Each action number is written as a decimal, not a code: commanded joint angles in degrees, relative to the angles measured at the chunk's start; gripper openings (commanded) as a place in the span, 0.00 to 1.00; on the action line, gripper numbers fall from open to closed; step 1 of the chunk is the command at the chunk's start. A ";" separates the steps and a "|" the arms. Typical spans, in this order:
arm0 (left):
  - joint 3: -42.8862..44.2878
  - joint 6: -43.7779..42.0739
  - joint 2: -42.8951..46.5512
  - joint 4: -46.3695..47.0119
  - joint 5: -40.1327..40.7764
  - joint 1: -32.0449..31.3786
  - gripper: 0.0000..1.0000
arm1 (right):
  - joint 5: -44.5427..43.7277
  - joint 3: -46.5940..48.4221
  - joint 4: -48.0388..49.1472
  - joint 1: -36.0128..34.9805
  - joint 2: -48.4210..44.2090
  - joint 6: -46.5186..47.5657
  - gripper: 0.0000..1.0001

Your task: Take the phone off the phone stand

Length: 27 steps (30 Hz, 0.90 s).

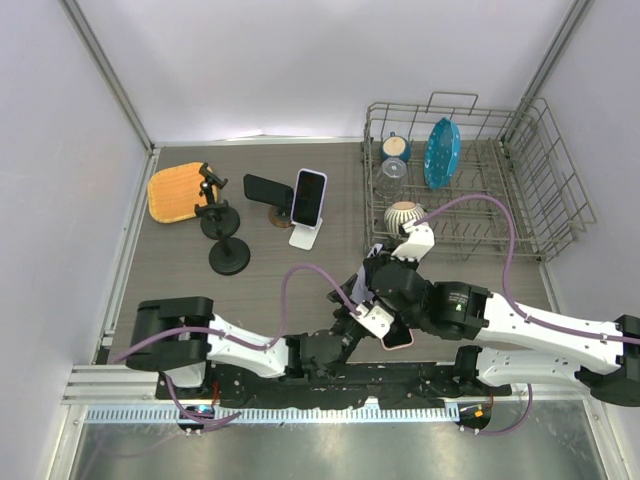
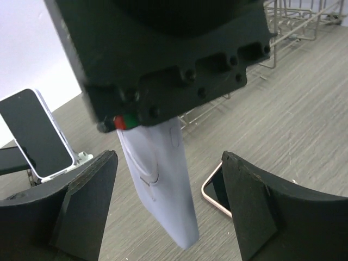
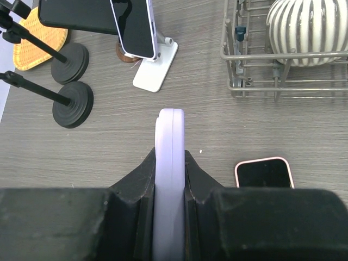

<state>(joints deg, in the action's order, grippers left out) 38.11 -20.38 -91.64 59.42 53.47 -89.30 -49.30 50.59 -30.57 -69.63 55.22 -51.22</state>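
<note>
My right gripper [image 3: 169,159] is shut on a lavender phone [image 3: 169,128] and holds it edge-on above the table. In the left wrist view this phone [image 2: 157,179] hangs upright between my left gripper's [image 2: 169,209] open fingers [image 2: 81,204], with a gap on each side. A white phone stand [image 3: 155,68] stands farther back and carries a dark-screened phone [image 3: 135,27]; they also show in the top view, stand [image 1: 308,236] and phone [image 1: 309,197]. In the top view both grippers, left [image 1: 352,322] and right [image 1: 378,288], meet at the table's near middle.
A pink-rimmed phone [image 3: 263,174] lies flat on the table right of the held phone. A black phone [image 1: 268,188] sits on a dark stand beside two black tripod stands [image 1: 229,255]. A wire dish rack [image 1: 470,180] with a striped bowl [image 3: 310,24] is at the right, a woven mat [image 1: 178,192] at the far left.
</note>
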 commanded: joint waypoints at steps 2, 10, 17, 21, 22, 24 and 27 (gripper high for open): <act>3.82 -4.75 -3.46 13.44 6.82 -0.70 0.75 | -0.80 -0.49 6.30 0.28 -2.05 -2.30 0.01; 3.20 -4.40 -3.99 14.94 8.84 -0.88 0.43 | -1.41 -1.63 6.92 0.28 -2.66 -3.36 0.01; 2.59 -4.23 -3.64 14.94 9.98 -2.11 0.01 | -1.59 -3.56 10.25 0.28 -5.29 -3.80 0.18; 1.62 -3.70 -2.41 14.76 11.04 -2.46 0.00 | -2.29 -5.32 12.72 0.28 -8.55 -1.35 0.47; 1.27 -3.18 -2.06 14.67 11.21 -2.55 0.00 | -2.82 -5.41 12.64 0.28 -9.86 -0.90 0.60; 0.48 -0.81 -0.40 12.49 11.30 -2.46 0.00 | -3.52 -5.41 12.64 0.19 -11.18 0.94 0.70; 0.30 5.95 2.76 4.35 10.78 -2.37 0.00 | -5.01 -5.85 12.46 0.28 -14.34 2.18 0.81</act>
<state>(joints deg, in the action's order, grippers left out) 38.37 -23.77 -94.80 67.02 63.31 -91.31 -49.98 44.03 -21.87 -69.32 44.77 -52.25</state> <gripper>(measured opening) 0.131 0.760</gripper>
